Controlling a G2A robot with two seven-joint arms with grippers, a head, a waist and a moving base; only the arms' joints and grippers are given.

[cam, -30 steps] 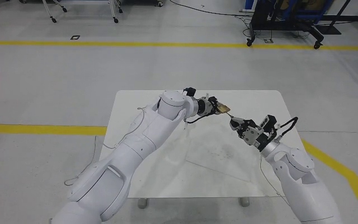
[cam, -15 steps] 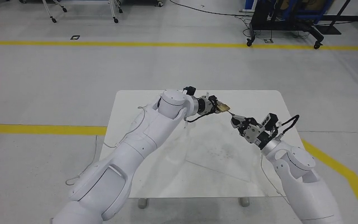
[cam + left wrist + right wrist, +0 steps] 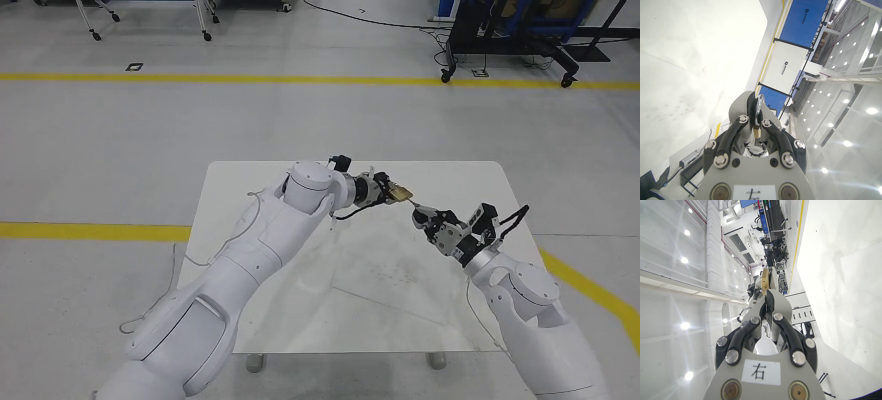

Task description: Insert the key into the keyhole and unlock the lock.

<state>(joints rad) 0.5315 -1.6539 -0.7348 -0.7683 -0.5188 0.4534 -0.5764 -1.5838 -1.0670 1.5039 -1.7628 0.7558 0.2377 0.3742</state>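
Observation:
A small brass padlock (image 3: pixel 400 190) hangs above the table's far middle, with my left gripper (image 3: pixel 385 190) shut on it. In the right wrist view the lock (image 3: pixel 764 279) shows end-on, its keyhole face turned toward my right gripper (image 3: pixel 767 292). That gripper is shut on a thin key (image 3: pixel 765 293). The key's tip meets the lock's end face, and I cannot tell how deep it sits. In the top view my right gripper (image 3: pixel 418 212) is just right of the lock. In the left wrist view a sliver of brass (image 3: pixel 757 132) shows between the closed fingers of my left gripper (image 3: pixel 757 106).
The white table (image 3: pixel 300 290) lies under both arms with nothing else on it. Its far edge runs just behind the lock. Yellow floor lines (image 3: pixel 100 230) cross the room, and carts (image 3: pixel 520 50) stand far behind.
My right gripper has edged slightly toward the lock with the key. The left arm and the lock have stayed put.

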